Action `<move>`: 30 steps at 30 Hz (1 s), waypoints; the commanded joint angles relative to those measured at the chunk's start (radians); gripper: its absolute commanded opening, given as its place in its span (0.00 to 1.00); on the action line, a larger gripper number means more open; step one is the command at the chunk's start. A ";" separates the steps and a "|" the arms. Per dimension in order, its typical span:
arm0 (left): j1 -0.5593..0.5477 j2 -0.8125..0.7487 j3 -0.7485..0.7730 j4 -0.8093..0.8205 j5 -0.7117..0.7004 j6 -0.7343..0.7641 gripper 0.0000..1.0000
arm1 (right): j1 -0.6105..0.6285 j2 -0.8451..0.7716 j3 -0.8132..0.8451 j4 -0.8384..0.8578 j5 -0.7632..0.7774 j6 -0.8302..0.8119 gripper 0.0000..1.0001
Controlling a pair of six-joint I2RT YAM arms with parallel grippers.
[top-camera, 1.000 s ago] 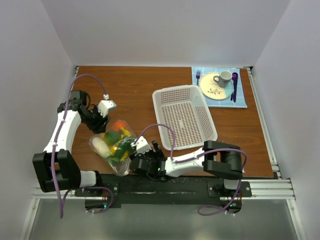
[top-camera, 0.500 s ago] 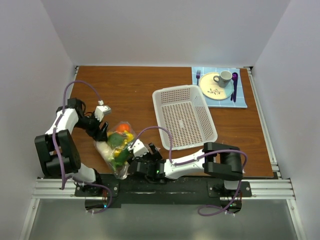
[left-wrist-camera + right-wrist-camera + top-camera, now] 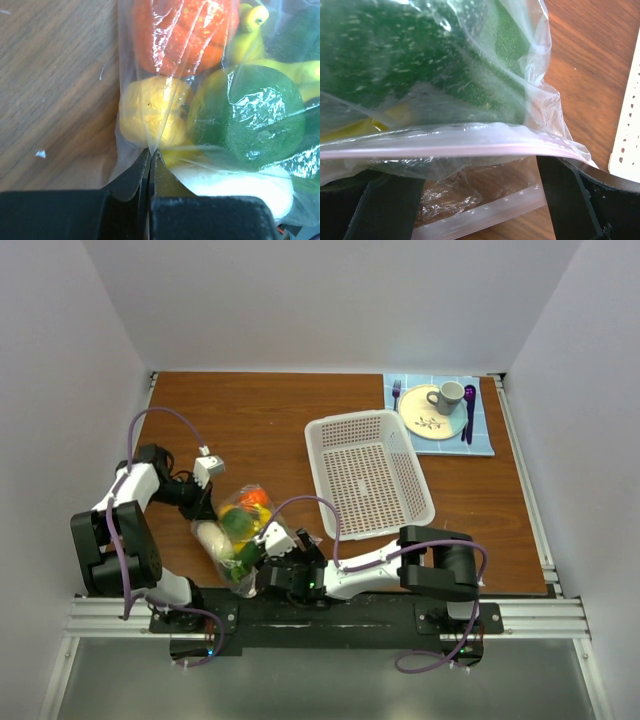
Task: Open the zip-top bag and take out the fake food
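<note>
The zip-top bag (image 3: pixel 238 536) lies on the wooden table near the front left, full of fake food (image 3: pixel 243 518). In the left wrist view my left gripper (image 3: pixel 150 152) is shut on a fold of the bag's clear film, beside a yellow piece (image 3: pixel 150 110), an orange piece (image 3: pixel 185 30), a green lime (image 3: pixel 245 115) and a white piece (image 3: pixel 235 182). My right gripper (image 3: pixel 465 170) is open at the bag's mouth. The pinkish zip strip (image 3: pixel 460 149) runs across between its fingers (image 3: pixel 580 195), below a dark green cucumber (image 3: pixel 395 55). A second lip lies flat on the table.
A white perforated basket (image 3: pixel 370 475) sits right of the bag; its rim (image 3: pixel 627 145) shows close to the right fingers. A cream plate (image 3: pixel 433 418) with a grey mug (image 3: pixel 447 395), fork and purple spoon rests on a blue cloth at the back right.
My left gripper came down toward the bag's far side and closed on its film. The bag shifted slightly. The right arm stayed at the bag's mouth, still open.
</note>
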 commanded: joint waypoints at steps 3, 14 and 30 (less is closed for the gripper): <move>-0.001 -0.077 0.183 -0.106 -0.005 0.013 0.00 | 0.017 -0.076 -0.033 0.062 0.104 -0.014 0.92; -0.010 -0.243 0.291 -0.316 0.003 0.016 0.00 | 0.020 -0.074 -0.056 0.096 0.126 0.013 0.92; -0.024 -0.202 -0.020 0.155 -0.337 -0.120 0.00 | 0.020 -0.151 -0.144 0.165 0.101 0.023 0.84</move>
